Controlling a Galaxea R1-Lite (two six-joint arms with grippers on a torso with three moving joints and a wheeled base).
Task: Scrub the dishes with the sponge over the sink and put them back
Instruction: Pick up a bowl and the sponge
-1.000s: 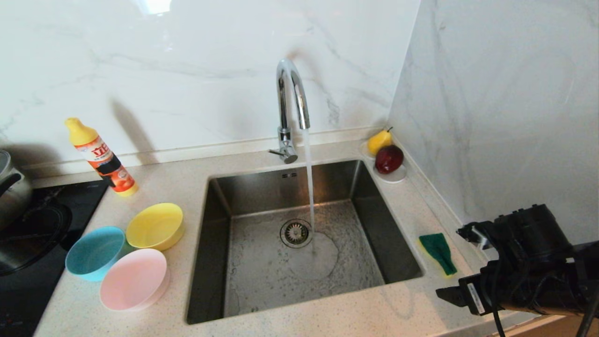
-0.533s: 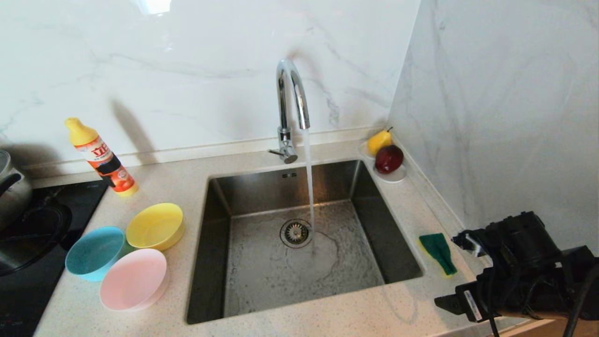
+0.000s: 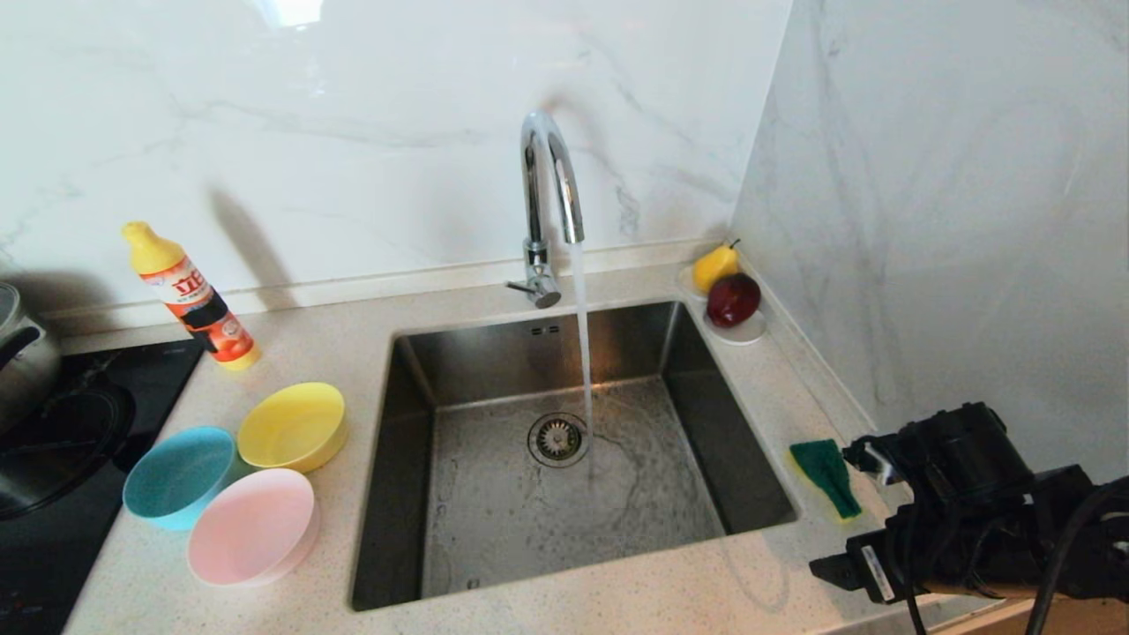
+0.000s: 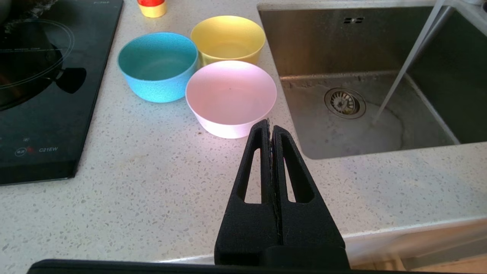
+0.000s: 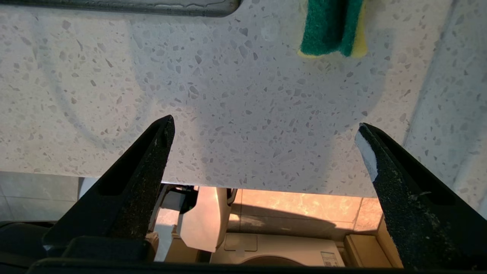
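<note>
Three bowls stand together on the counter left of the sink [image 3: 494,357]: yellow [image 3: 293,426], teal-blue [image 3: 180,477] and pale pink [image 3: 254,526]. The sponge [image 3: 826,476], green face up, lies on the counter at the sink's right rim. My right gripper [image 5: 264,123] hangs open and empty over the counter's front edge, short of the sponge [image 5: 331,28]. In the head view its arm [image 3: 961,511] fills the lower right corner. My left gripper [image 4: 269,125] is shut and empty, parked in front of the pink bowl [image 4: 231,97].
Water runs from the chrome faucet [image 3: 551,190] into the basin beside the drain [image 3: 557,438]. A detergent bottle [image 3: 190,295] stands at the back left. A pot [image 3: 22,353] sits on the black cooktop [image 3: 53,459]. A saucer [image 3: 739,333] with fruit sits back right, by the side wall [image 3: 953,220].
My right arm has sunk lower. The bowls, the sponge and the left gripper have not moved.
</note>
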